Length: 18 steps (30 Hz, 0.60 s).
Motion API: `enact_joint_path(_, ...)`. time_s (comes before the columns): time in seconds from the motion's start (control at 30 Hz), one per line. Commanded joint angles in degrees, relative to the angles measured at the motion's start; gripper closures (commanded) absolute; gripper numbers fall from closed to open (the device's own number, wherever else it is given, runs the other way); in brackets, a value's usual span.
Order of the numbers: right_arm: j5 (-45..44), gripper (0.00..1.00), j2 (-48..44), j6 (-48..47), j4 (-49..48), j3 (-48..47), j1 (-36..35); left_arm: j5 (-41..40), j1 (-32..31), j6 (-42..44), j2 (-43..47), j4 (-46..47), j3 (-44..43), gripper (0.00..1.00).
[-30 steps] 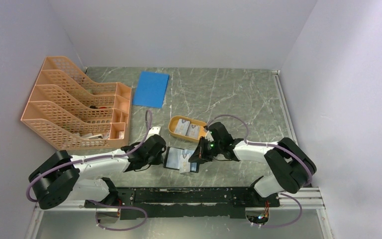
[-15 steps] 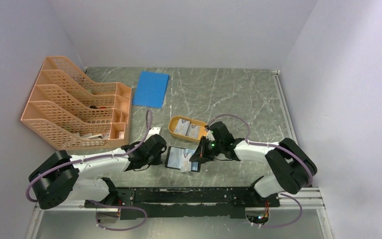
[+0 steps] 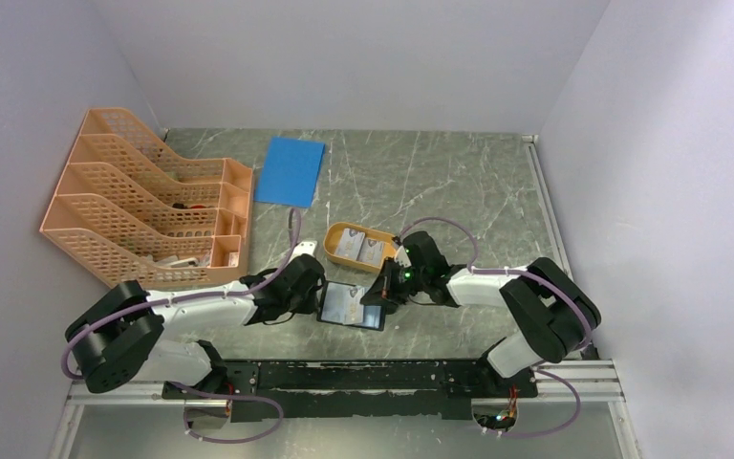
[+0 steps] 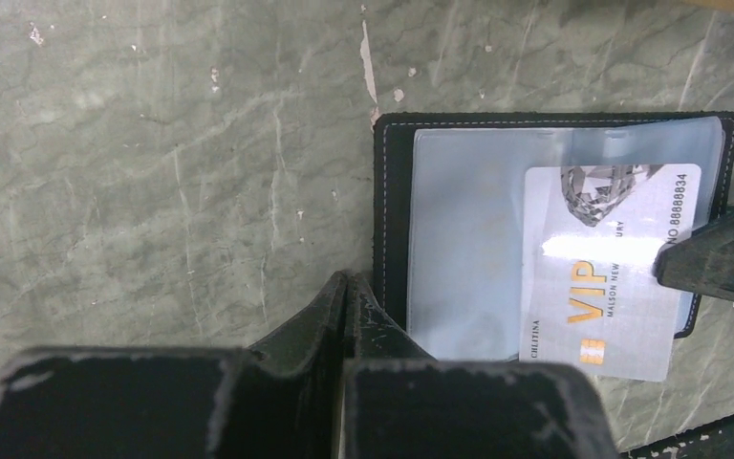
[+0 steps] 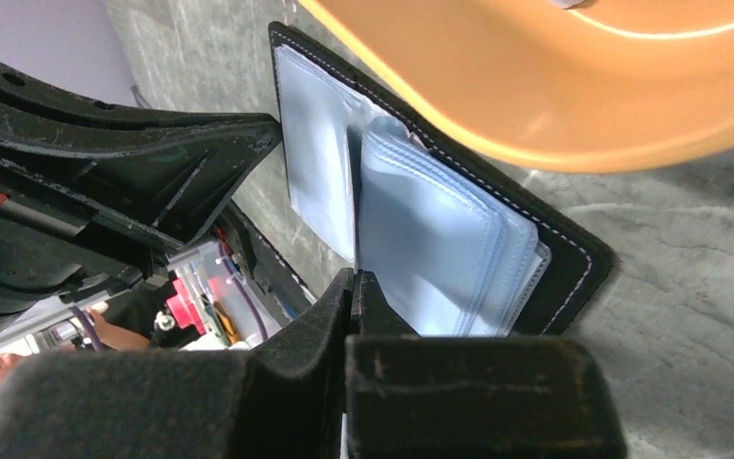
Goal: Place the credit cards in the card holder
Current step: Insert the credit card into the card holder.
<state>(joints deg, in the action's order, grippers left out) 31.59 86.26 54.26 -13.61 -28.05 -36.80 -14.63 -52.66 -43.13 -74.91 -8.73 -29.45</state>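
Evidently the VIP card (image 4: 602, 277) had slid deeper into the card holder (image 4: 459, 239) just beside the orange dish (image 5: 583, 86); one end still poked out; my right pincer (image 5: 354, 282) stood closed at it, my left pincer (image 4: 346, 287) closed against the holder's edge; other cards (image 3: 349, 244) waited in the dish.

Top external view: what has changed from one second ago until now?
The left pincer stayed at the left edge of the card holder. The right pincer, shut on a credit card, pushed it further into the holder, so it sticks out less. The holder, the orange dish and the cards in it stayed in place.
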Motion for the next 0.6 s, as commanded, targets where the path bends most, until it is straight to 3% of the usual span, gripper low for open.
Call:
enact_joint_path(0.0,-1.8,1.00,0.8,-0.4,-1.6,0.1,0.7,2.1,0.0,1.0,-1.7,-0.7,-0.1,0.95)
enact_joint_path(0.57,-3.3,1.00,1.2,0.6,-3.4,1.5,1.0,3.8,0.1,1.2,-2.3,1.4,0.9,0.95)
